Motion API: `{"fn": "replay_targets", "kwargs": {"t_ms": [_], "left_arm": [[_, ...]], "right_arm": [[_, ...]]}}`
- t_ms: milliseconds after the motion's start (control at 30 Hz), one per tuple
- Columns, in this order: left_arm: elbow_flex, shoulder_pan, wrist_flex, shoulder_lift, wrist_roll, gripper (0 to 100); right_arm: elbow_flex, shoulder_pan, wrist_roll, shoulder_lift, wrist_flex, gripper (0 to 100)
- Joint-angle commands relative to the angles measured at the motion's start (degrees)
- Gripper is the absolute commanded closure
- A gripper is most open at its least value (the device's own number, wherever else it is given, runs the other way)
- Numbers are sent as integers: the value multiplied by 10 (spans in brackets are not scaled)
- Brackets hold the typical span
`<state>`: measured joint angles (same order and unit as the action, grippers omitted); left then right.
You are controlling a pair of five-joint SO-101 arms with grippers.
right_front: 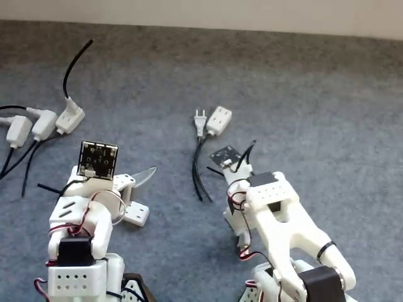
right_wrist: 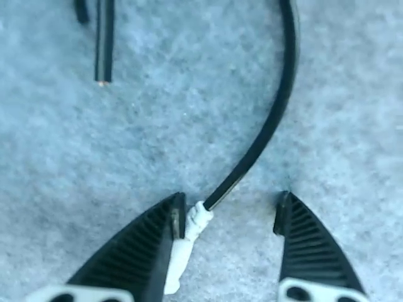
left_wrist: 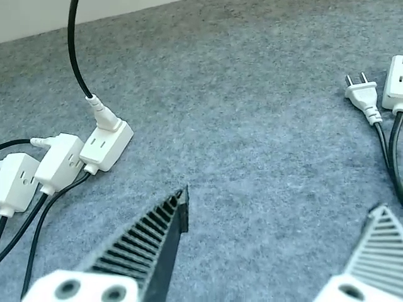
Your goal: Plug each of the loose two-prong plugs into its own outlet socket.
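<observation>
The right claw (right_wrist: 231,207) is spread open, low over the grey felt-covered table (right_front: 327,94) near its middle. A white plug end (right_wrist: 184,248) on a black cord (right_wrist: 267,123) lies between its fingers, against one finger (right_wrist: 148,248) and apart from the other; its prongs are hidden. The left claw (left_wrist: 281,204) is also spread wide and holds nothing. A loose white two-prong plug (right_front: 199,118) lies just beside a white cube-shaped outlet socket (right_front: 219,119), farther back. Three more white sockets (left_wrist: 60,160) sit at the left edge.

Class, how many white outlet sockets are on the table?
5: three sockets clustered at the left edge, one mid-table beside a loose plug, one just right of the left arm. Others may be hidden.
</observation>
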<state>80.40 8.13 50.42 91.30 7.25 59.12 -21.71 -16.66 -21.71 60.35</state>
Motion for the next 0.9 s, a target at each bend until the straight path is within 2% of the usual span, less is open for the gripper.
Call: {"fn": "replay_targets", "kwargs": {"t_ms": [0, 200, 400, 567, 767, 867], "left_arm": [[-4, -10, -10, 2, -1, 589], [-4, -10, -10, 2, -1, 589], [-4, -10, -10, 2, -1, 589], [-4, -10, -10, 2, -1, 589], [-4, -10, -10, 2, -1, 589], [-4, -10, -10, 1, -1, 589]], "right_arm": [[0, 9, 13, -17, 12, 772], [36, 8, 16, -112, 24, 779], [97, -34, 14, -201, 19, 995], [87, -86, 16, -136, 15, 926], [85, -86, 18, 2, -42, 908], [85, -86, 18, 18, -45, 909]]}}
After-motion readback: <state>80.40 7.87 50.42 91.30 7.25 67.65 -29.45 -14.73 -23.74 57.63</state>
